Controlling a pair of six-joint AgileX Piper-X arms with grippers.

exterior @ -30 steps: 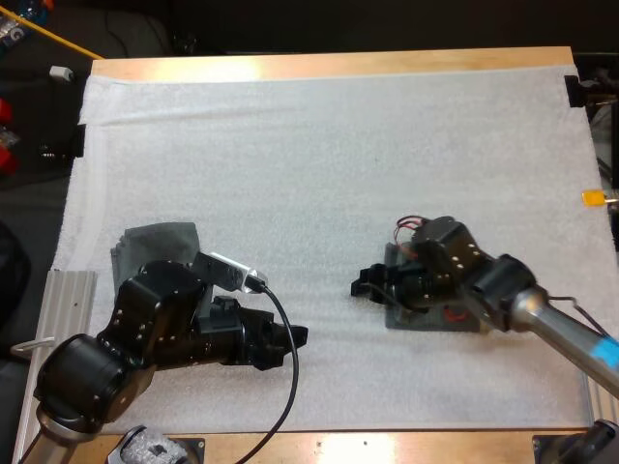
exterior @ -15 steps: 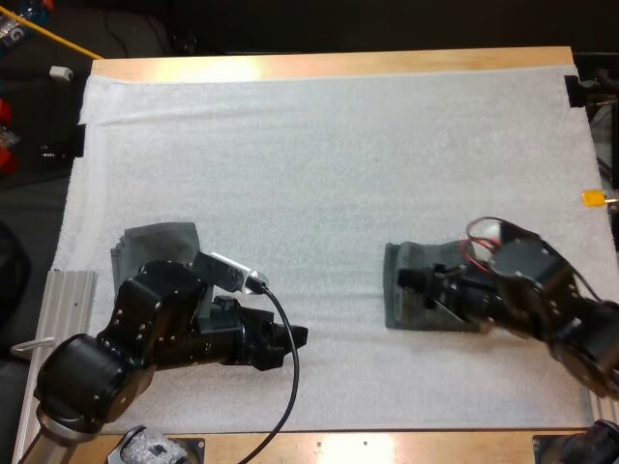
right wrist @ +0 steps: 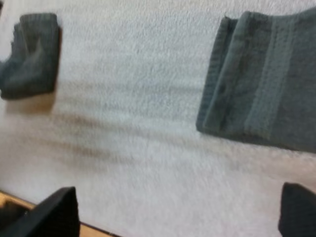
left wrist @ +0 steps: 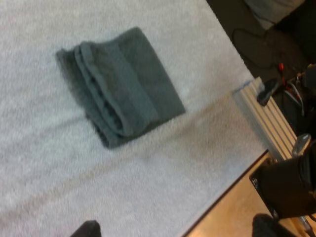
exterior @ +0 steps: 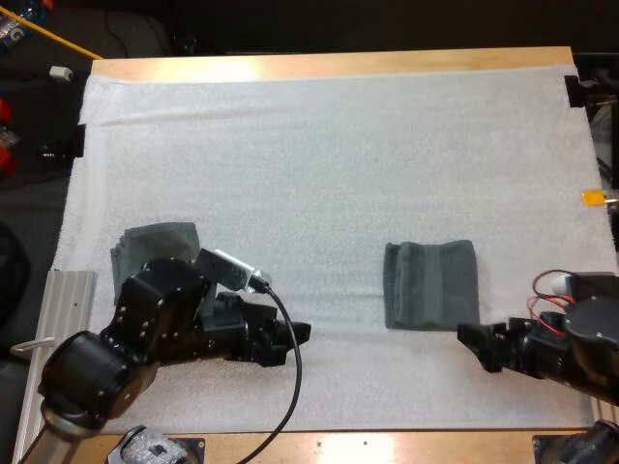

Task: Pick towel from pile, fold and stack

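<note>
A dark grey-green folded towel lies flat on the white mat toward my right side. It is a neat rectangle with its layered fold edges facing my left. Well apart, on my left, a second towel of the same colour lies rumpled, partly hidden.

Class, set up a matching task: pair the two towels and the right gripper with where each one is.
Things: 1 right towel; 2 left towel; 3 right gripper.
Places: A partly behind the left arm; B off the right towel's near corner, open; C flat, alone, right of the mat's middle.
Pairs: 1-C; 2-A; 3-B.
</note>
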